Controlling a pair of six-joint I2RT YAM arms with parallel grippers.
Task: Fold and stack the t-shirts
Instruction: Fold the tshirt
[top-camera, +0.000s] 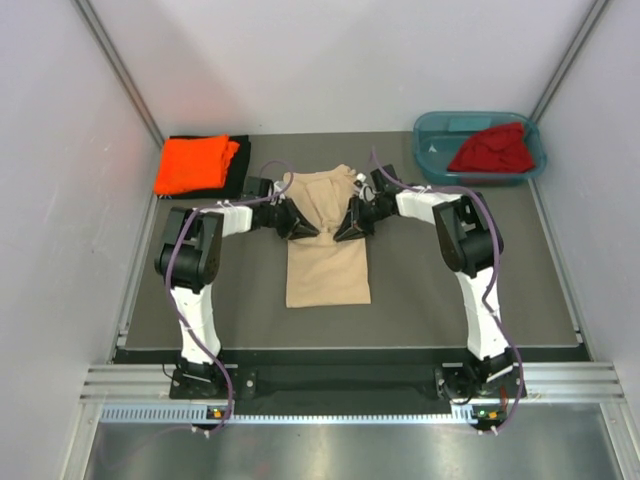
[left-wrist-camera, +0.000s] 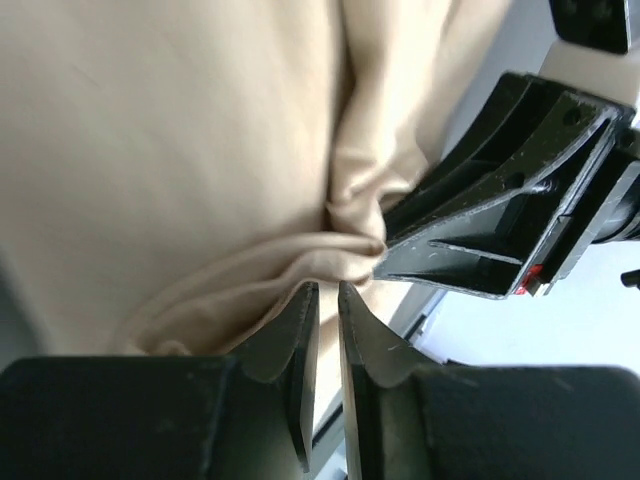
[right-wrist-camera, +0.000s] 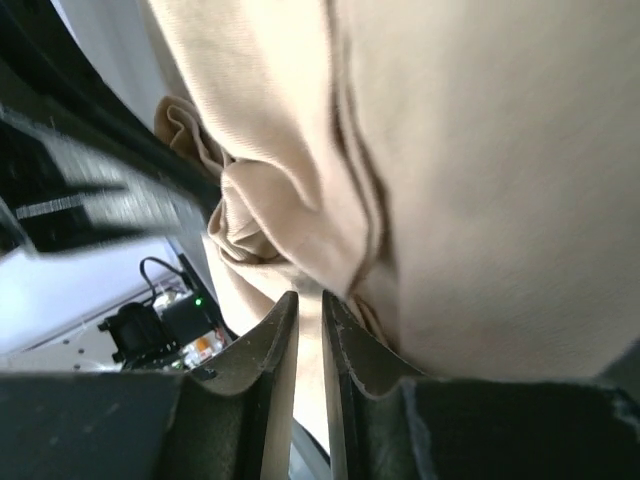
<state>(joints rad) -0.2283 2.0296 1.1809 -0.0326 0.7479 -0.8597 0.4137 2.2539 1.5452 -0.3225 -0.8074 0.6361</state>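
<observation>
Beige-tan, the t-shirt (top-camera: 327, 270) is lying mid-worktop (top-camera: 430, 290), long axis running near-to-far; left fingers (left-wrist-camera: 300, 350) and right fingers (right-wrist-camera: 275, 360) are clenching bunched cloth at its waist from opposite sides, both equally near.

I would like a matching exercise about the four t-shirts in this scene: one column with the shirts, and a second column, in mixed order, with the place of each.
Shirts:
1. beige t-shirt
2. orange t-shirt
3. dark red t-shirt
4. black t-shirt

Places:
A. inside the teal tub, far right
B. far left, under another shirt
C. far left, folded on top of another shirt
D. in the centre, partly folded

Pairs: 1-D, 2-C, 3-A, 4-B
</observation>
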